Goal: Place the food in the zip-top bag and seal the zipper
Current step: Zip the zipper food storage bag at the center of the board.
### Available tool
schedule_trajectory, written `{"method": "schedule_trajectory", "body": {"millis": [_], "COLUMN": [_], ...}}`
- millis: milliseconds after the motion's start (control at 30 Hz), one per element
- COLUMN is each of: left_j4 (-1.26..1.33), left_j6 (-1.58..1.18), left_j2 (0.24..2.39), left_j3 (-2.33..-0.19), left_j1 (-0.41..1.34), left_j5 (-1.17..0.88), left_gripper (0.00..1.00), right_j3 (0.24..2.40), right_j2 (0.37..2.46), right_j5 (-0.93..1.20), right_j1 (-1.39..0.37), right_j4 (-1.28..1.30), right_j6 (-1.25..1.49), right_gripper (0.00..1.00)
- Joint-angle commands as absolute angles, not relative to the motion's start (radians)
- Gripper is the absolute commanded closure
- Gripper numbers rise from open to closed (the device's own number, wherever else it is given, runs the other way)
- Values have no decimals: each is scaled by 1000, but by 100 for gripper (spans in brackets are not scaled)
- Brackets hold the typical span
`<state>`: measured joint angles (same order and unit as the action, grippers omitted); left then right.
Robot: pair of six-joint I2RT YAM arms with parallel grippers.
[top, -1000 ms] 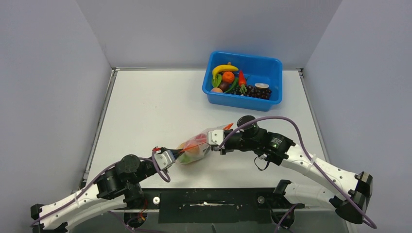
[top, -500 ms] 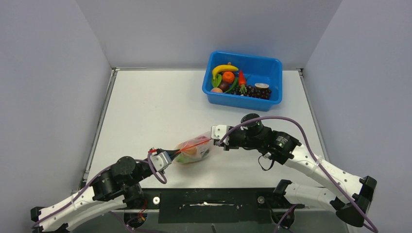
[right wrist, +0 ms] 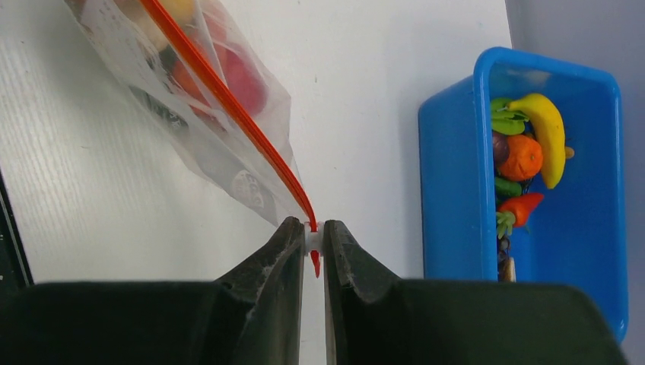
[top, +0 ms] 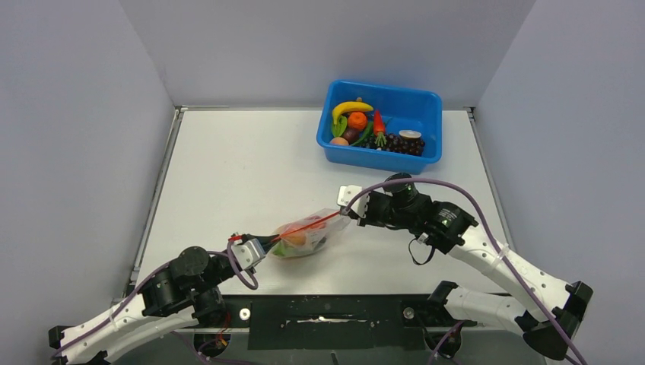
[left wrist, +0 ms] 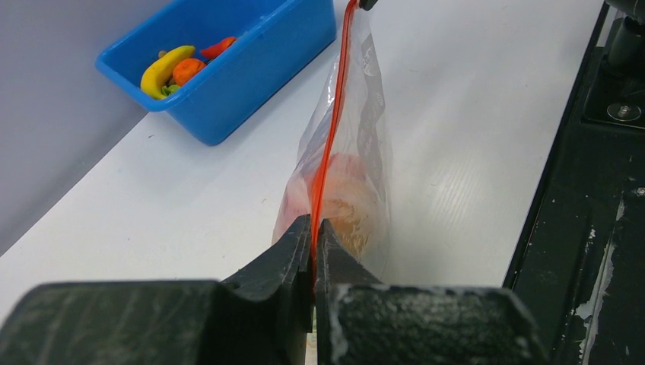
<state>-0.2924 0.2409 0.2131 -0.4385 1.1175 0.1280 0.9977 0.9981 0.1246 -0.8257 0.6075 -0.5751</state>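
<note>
The left claw is clamping one zipper end while the right claw, pinching the other, is pulling away, probably completing the seal

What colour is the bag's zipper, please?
The zipper is orange-red, clearest in the right wrist view.

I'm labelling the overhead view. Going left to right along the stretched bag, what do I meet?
left gripper, shut on the zipper → zip-top bag with food inside → right gripper, shut on the zipper's other end
</note>
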Motion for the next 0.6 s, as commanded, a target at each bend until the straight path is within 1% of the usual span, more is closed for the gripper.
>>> {"method": "schedule_trajectory", "body": {"millis": [0, 200, 333, 567], "left_j4": [-242, -212, -178, -88], "left_j6": [241, 221, 192, 62], "left_j2": [189, 183, 210, 365], "left_j3": [-491, -478, -481, -528], "left_j1": [1120, 1120, 1120, 1120], "left_j5": [160, 147, 147, 98], "left_gripper": [100, 100, 100, 100], "right_j3": [1043, 1023, 1091, 1133], "right_j2": [971, 945, 939, 804], "right_j5": [-51, -103, -119, 8], "right_j1": [-778, -683, -679, -680], "right_j4": [667, 660, 689, 660], "right_j6": [-561, -505, -403, -226], "right_gripper": [100, 100, 100, 100]}}
